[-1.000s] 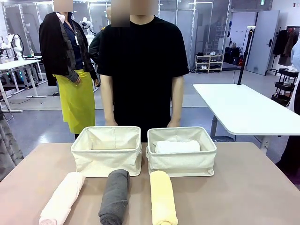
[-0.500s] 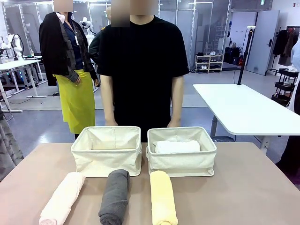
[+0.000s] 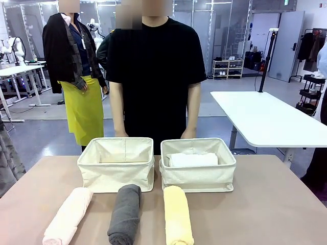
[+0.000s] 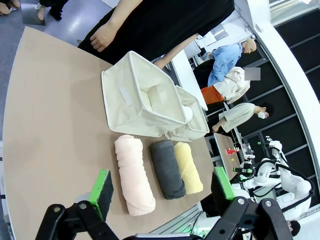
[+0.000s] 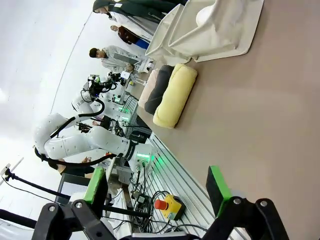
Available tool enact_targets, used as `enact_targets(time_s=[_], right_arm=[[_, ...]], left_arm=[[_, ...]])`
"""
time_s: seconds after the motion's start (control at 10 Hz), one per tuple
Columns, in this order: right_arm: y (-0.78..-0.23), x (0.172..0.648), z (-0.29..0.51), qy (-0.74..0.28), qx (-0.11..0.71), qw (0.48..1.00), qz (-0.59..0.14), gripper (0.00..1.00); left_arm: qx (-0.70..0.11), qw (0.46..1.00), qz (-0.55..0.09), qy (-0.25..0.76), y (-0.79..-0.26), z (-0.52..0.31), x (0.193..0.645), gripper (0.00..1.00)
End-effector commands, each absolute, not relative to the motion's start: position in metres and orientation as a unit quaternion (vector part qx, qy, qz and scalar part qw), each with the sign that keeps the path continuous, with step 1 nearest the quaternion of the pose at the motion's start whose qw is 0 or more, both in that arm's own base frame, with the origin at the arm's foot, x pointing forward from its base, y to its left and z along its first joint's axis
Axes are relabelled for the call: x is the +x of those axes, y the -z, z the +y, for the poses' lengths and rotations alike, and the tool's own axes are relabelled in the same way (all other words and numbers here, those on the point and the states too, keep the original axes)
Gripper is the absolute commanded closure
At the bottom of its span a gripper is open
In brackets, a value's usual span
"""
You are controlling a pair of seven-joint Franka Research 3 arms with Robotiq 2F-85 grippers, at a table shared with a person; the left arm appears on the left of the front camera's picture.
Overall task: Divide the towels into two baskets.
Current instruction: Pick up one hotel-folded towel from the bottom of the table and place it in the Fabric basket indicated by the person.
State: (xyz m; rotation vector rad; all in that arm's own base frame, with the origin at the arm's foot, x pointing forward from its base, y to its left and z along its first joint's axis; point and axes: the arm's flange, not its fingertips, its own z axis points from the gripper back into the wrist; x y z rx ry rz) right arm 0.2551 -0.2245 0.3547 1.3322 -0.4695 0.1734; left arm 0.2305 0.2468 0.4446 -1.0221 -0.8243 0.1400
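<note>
Left gripper (image 4: 162, 186) and right gripper (image 5: 157, 184): both released, jaws wide, nothing held, each hanging above the table (image 3: 265, 204). The white towel (image 3: 193, 160) lies in the right basket (image 3: 198, 177), while the left basket (image 3: 116, 173) looks empty. The pink towel (image 3: 68, 217), grey towel (image 3: 125, 213) and yellow towel (image 3: 178, 215) lie side by side on the near table, just in front of the baskets. Expect light, soft, squashy rolls (terry, hardly slippery, though a roll may unwind). You do best to take each one across its middle, straddling the girth, and squeeze well in so the layers stay together.
</note>
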Motion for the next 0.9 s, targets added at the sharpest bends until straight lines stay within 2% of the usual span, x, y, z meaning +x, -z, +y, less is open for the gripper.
enact_targets(time_s=[0.0, 0.8], right_arm=[[-0.3574, 0.2531, -0.2236, -0.083, 0.611, 0.757, -0.217, 0.00], [-0.3574, 0.2531, -0.2236, -0.083, 0.611, 0.757, -0.217, 0.00]], left_arm=[[-0.480, 0.783, -0.390, -0.063, -0.4459, 0.2488, 0.2291, 0.00], [-0.480, 0.783, -0.390, -0.063, -0.4459, 0.2488, 0.2291, 0.00]])
